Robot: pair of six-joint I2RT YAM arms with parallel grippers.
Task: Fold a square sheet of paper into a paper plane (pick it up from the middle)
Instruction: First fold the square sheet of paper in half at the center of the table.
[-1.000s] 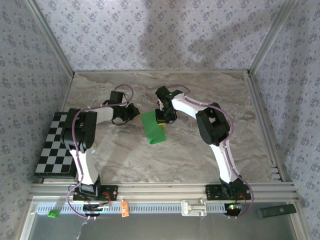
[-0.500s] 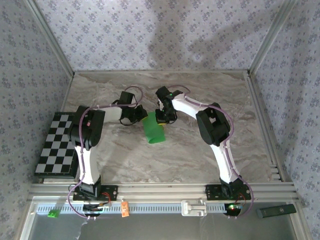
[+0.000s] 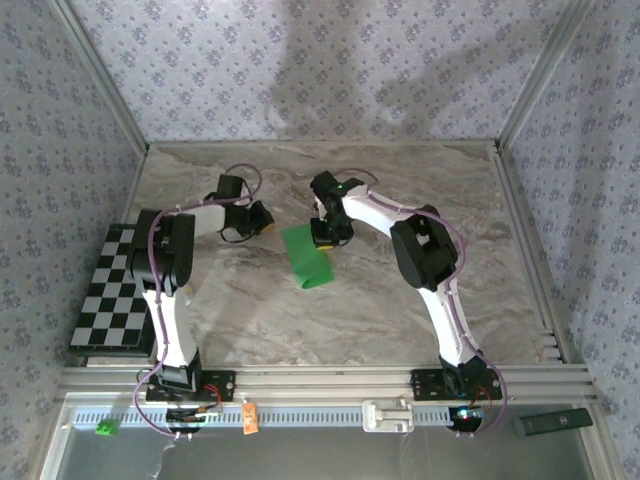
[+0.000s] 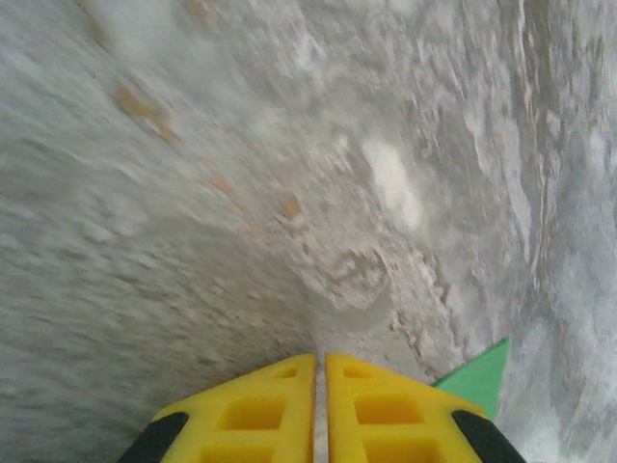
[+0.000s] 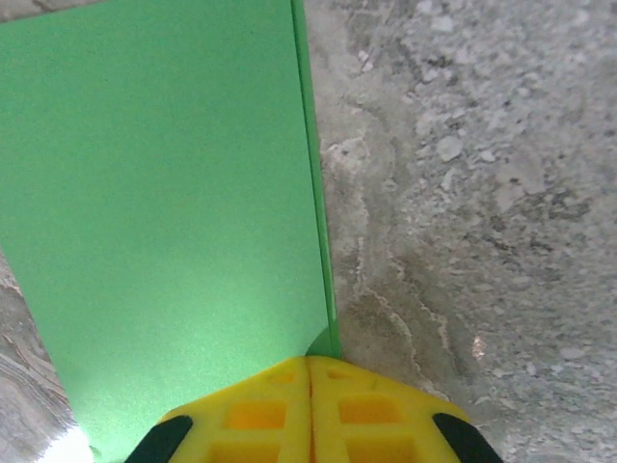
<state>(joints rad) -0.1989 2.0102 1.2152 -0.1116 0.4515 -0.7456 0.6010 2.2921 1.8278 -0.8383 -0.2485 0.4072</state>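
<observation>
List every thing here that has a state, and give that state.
square sheet of paper, folded over, lying on the table.
left gripper, jaws shut, holding nothing, beside the sheet.
right gripper, jaws shut, tips at the sheet's edge.

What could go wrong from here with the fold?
1. The right gripper, shut, sits right at the edge of the folded green paper; it may slip off and let the layers shift.
2. The left gripper, shut, is off the paper, so the near end lies free and could pivot on the table.
</observation>
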